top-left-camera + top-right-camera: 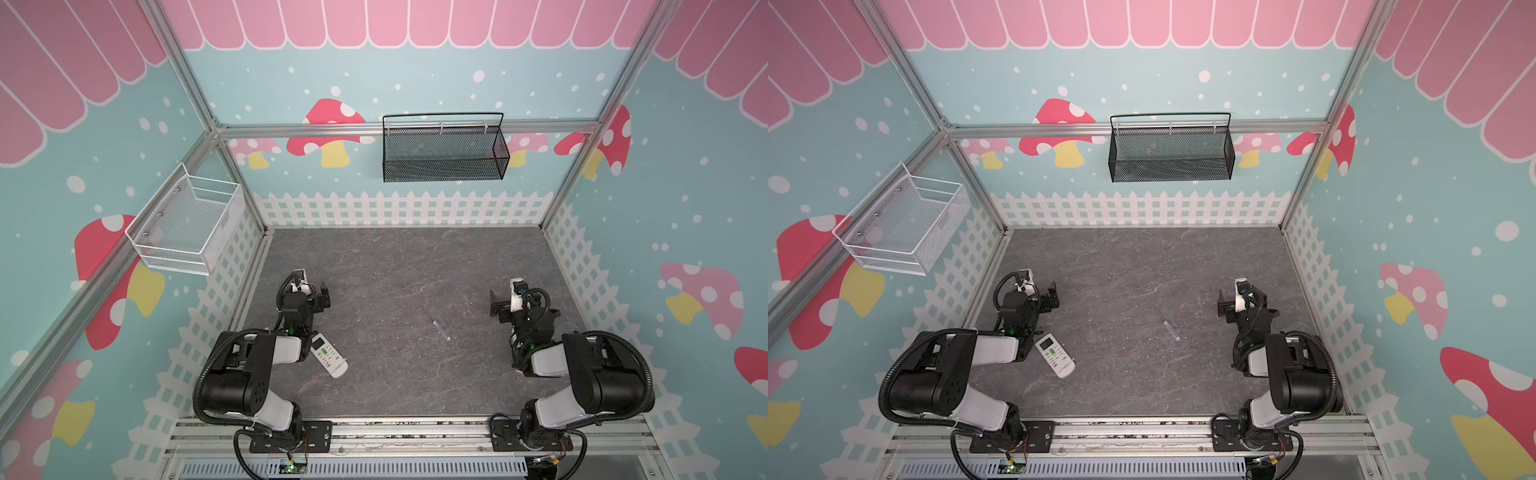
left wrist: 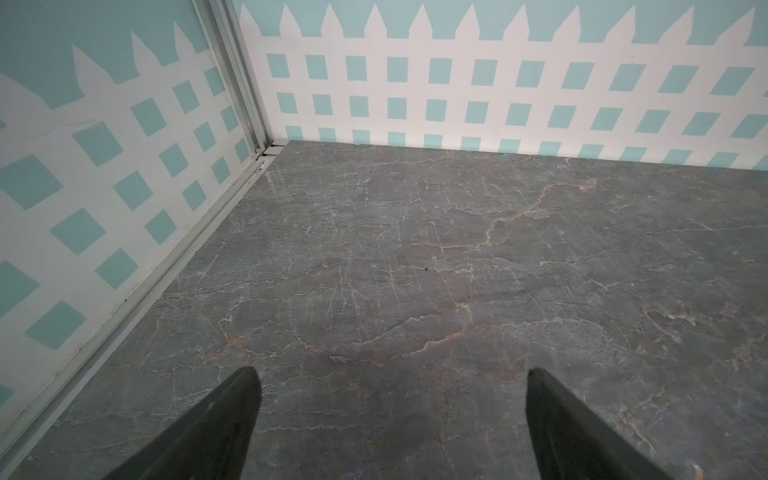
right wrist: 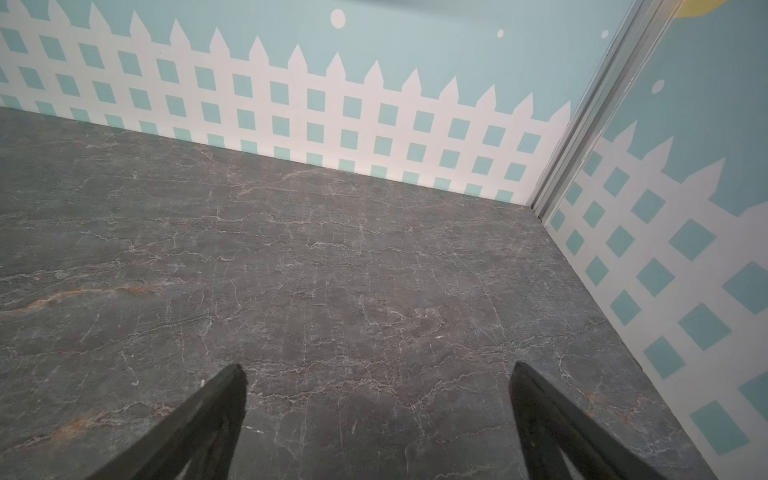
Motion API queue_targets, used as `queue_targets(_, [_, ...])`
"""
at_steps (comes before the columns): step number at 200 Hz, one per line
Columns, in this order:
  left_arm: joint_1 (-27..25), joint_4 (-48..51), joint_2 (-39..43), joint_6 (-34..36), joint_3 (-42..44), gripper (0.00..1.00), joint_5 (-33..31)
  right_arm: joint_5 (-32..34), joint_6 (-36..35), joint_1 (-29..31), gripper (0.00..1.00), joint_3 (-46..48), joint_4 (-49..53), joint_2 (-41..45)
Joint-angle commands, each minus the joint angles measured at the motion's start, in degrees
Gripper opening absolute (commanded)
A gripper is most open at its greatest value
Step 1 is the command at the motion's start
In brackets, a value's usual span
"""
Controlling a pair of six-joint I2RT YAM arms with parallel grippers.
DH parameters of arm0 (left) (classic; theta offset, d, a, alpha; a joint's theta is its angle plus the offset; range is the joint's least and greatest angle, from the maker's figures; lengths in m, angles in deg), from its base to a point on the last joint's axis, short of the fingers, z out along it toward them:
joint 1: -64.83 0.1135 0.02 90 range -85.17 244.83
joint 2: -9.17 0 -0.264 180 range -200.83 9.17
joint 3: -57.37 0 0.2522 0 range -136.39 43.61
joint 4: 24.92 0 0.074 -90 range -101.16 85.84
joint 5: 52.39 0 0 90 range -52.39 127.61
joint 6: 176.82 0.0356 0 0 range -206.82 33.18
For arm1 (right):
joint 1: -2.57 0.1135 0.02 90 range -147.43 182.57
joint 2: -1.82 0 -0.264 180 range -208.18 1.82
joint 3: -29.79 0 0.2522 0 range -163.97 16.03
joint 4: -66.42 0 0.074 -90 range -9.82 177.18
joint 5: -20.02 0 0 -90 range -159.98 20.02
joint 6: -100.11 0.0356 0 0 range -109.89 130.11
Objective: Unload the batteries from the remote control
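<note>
a: we're looking down on the grey surface [image 1: 395, 257], and it's carrying very little, all of it lying in the front half.
b: the left arm [image 1: 249, 374] and the right arm [image 1: 602, 374] are folding up from the front edge, one per side.
a: the black basket [image 1: 444, 166] on the back wall and the white basket [image 1: 166, 232] on the left wall are hanging above the surface; i'm seeing nothing in either.
b: the left gripper [image 2: 392, 376] is hanging by the left edge, jaws spread wide, nothing between them but bare stone below.
a: the right gripper [image 3: 376, 370] is mirroring it by the right edge, just as wide, gripping nothing. i'm reading that as a ready pose, both standing off the middle.
b: now the remote control [image 1: 328, 355]: it's lying flat near the front-left corner, buttons up, one end right beside the left arm's forearm.
a: buttons up is mattering, the battery door is presumably underneath, so i'm expecting a flip first.
b: the screwdriver [image 1: 436, 323] is lying well apart from it, just right of the middle, likely set out for that door.
a: and the batteries?
b: not showing anywhere. i'm judging they're sitting inside the remote control, with unloading not yet begun.
</note>
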State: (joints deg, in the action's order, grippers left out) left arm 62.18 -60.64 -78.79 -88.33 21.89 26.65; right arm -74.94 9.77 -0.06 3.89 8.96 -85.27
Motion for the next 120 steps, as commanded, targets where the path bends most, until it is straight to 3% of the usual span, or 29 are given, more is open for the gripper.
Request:
queue_targets(1, [-0.1, 0.2, 0.4, -0.9, -1.1, 0.99, -0.6, 0.3, 0.3, -0.3, 1.0, -0.3, -1.7, 0.0])
queue_targets(120, [-0.2, 0.2, 0.2, -0.9, -1.1, 0.99, -0.6, 0.3, 0.2, -0.3, 0.99, -0.3, -1.8, 0.0])
